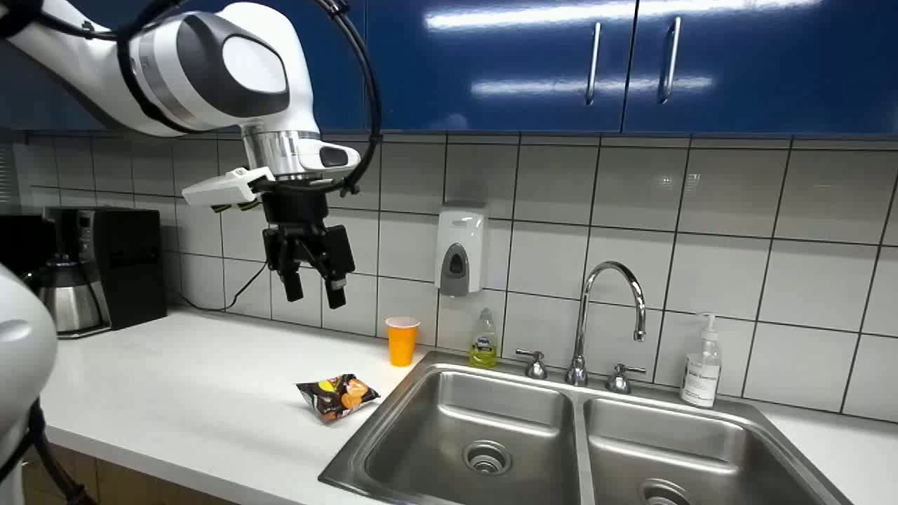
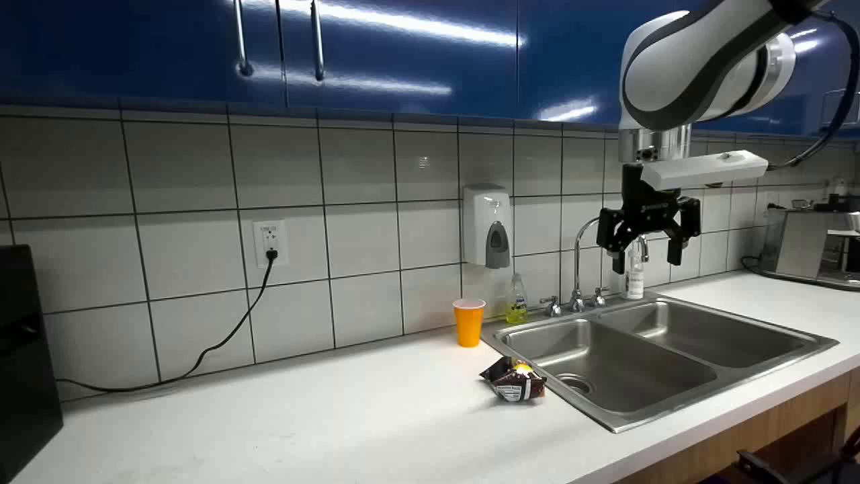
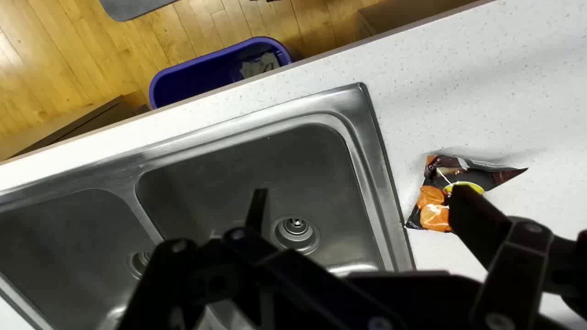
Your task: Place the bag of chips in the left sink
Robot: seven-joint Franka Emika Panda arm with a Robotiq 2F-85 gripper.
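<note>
Black fingers (image 3: 479,224) stand wide apart on my tool (image 1: 316,293), with nothing between them, well above the counter (image 1: 175,379). Lower down, on the counter just beside the sink rim (image 3: 385,197), lies the bag of chips (image 1: 338,398), dark and glossy, with orange print on its face; whether a corner touches the rim I cannot tell. I expect it to be light, soft and pillowy, its film slick and its contents easily crushed. I would take it across the puffed middle, squeezing only enough to dent the film, since a pinch at one of the thin, pointed corners might let it swing or slip, and a hard grip could crumble what is inside or burst a seam. Right past the bag is the left sink (image 1: 421,449), so I judge the carry will be short. An orange cup (image 1: 402,342) stands near the sink's corner, worth keeping away from. Farther off, a dish soap bottle (image 1: 483,344) and the chrome faucet (image 1: 577,368) stand along the sink's back edge, in front of the tiled wall (image 1: 414,249).
</note>
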